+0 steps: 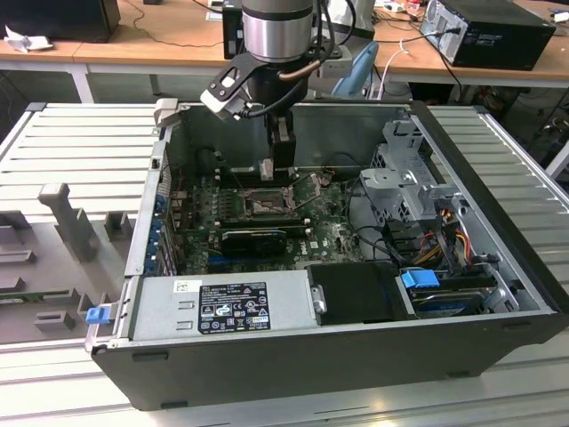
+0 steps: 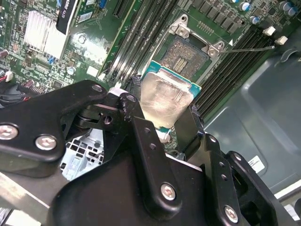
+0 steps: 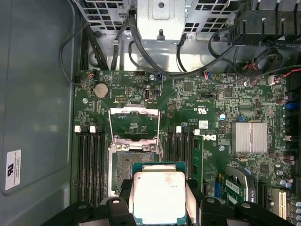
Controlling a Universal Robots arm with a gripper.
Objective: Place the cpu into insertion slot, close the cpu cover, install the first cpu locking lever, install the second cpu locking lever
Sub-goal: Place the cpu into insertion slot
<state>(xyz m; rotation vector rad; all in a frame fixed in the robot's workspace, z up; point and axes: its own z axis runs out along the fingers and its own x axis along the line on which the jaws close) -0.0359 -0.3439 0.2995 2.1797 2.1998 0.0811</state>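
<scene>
Gripped tight in the second wrist view by the gripper, with one black finger pressed on each side: the cpu, dull silver top facing up. Held right at the near edge of the insertion slot and hiding a bit of that edge. Gold-brown middle of the slot open to see. In the first wrist view, more of the slot hidden behind the chip, and the fingers cut off by the picture's edge. Just past the slot, the cpu cover tipped up and open. Beside the slot, a thin metal rod sticking out. Small faint marks on the chip's top, too tiny to read. A white label on the grey case wall, print too small to read. In the exterior view, the arm reaching down into the open computer case, with the chip hard to make out there. A dark label on the silver box in front, words too small to read.
</scene>
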